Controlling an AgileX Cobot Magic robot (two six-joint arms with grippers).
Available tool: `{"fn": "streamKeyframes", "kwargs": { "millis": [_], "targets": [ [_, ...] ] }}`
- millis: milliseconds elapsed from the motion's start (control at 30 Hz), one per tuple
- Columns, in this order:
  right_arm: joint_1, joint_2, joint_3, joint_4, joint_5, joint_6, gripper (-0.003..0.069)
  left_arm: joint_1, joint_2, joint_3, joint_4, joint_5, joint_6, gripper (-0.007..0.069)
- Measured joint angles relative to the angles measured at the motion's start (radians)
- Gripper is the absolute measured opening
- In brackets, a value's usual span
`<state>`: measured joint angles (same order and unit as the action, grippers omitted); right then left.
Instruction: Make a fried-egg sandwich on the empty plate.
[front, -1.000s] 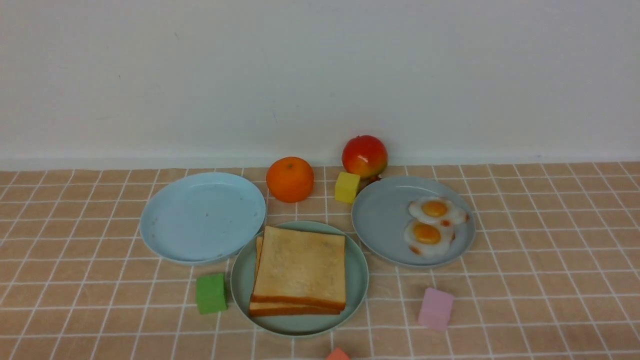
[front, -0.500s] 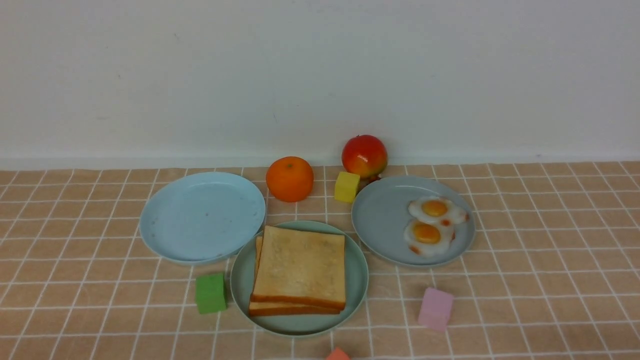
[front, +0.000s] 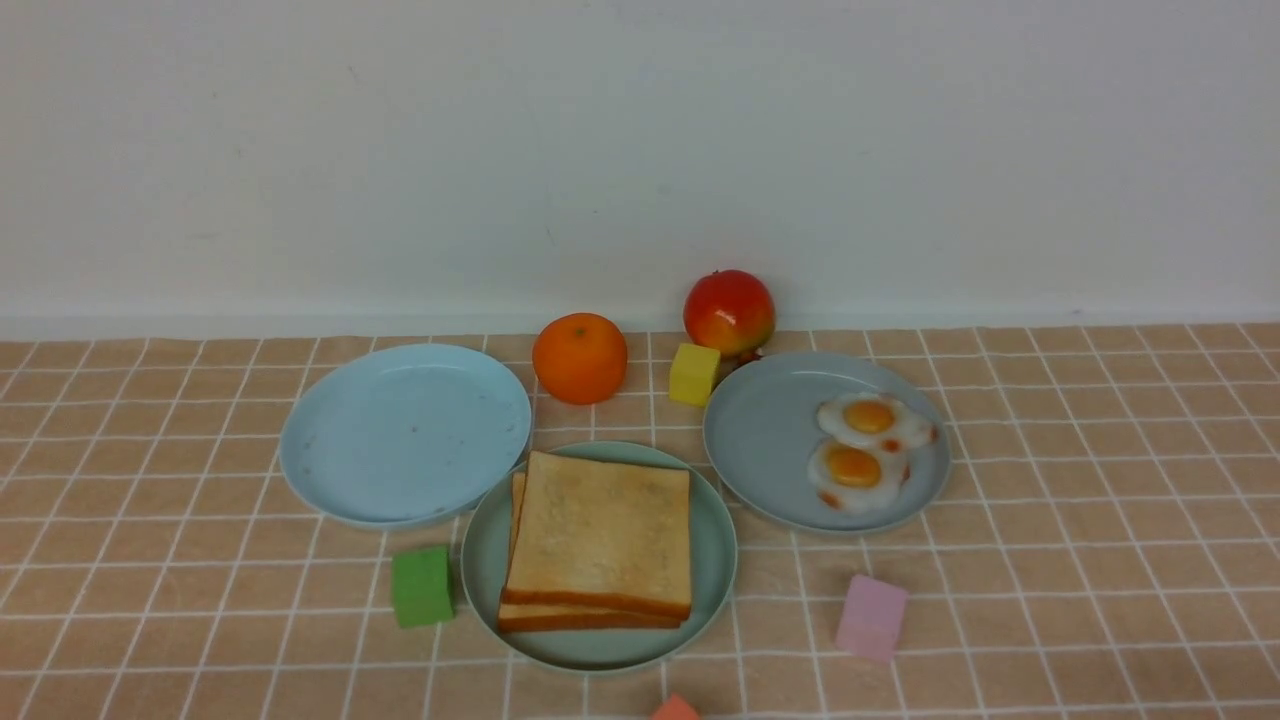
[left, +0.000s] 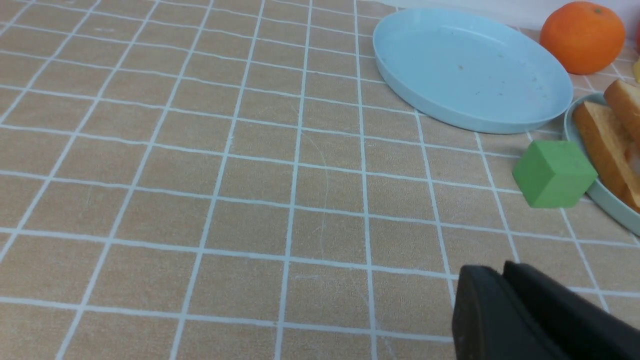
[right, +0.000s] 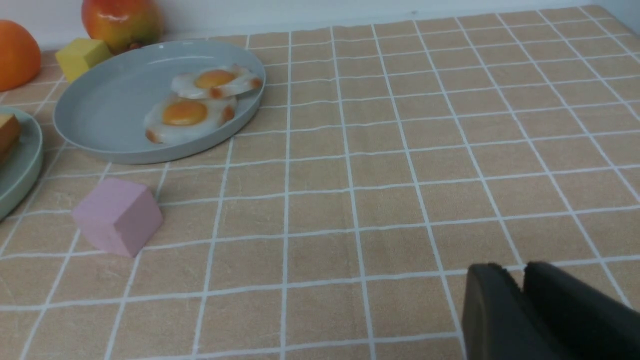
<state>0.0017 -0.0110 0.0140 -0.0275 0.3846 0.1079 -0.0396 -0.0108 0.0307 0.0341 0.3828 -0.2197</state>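
Sitting stacked on the mint-green plate (front: 716, 560), the toast slices (front: 600, 530) hide any egg between them; the left end effector (left: 502, 274) and right end effector (right: 522, 274) hang empty over bare worktop (front: 1100, 560), left jaws shut, right jaws part open; I'd retreat straight back, nudging nothing

Around the mint plate (front: 715, 560) — green cube (front: 422, 586) touching left, pink cube (front: 871, 617) near right; tablecloth (front: 1100, 560) beyond lies open.
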Motion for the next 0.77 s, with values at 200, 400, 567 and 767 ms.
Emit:
{"fn": "streamKeyframes", "kwargs": {
  "millis": [200, 400, 567, 767],
  "targets": [
    [0.0, 0.0, 0.0, 0.0, 0.0, 0.0, 0.0123, 0.0, 0.0, 0.0, 0.0, 0.0, 0.0, 0.0062],
    [0.0, 0.0, 0.0, 0.0, 0.0, 0.0, 0.0132, 0.0, 0.0, 0.0, 0.0, 0.0, 0.0, 0.0071],
    [0.0, 0.0, 0.0, 0.0, 0.0, 0.0, 0.0135, 0.0, 0.0, 0.0, 0.0, 0.0, 0.0, 0.0075],
    [0.0, 0.0, 0.0, -0.001, 0.0, 0.0, 0.0141, 0.0, 0.0, 0.0, 0.0, 0.0, 0.0, 0.008]
  ]
}}
